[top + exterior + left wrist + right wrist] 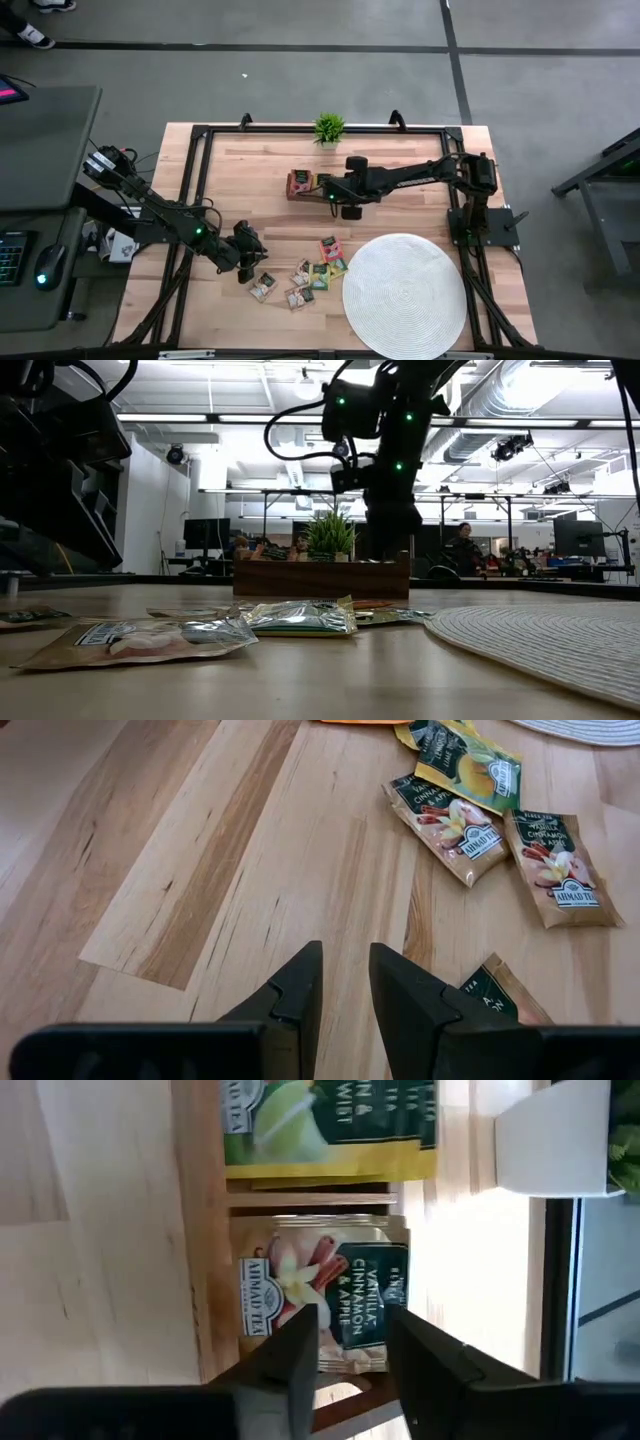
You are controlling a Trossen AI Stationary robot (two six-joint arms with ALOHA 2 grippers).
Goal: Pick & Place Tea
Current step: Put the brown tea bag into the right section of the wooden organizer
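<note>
R gripper (345, 1342) narrowly apart over wooden box (300, 185), empty — some packets (300, 280) left on table; L gripper (345, 982) narrow, empty.

The worktop (250, 190) is a light wooden surface bordered by a black metal frame, standing on a grey concrete floor (300, 80) crossed by dark seam lines. Beside it stands a dark desk (40, 150) carrying a keyboard (12, 258) and a mouse (50, 265). Seen across the worktop, the room is an open hall with white walls, exposed ceiling ducts (520, 400), rows of strip lights (200, 418) and distant monitors (205, 532). A person (463, 548) sits far back.
</note>
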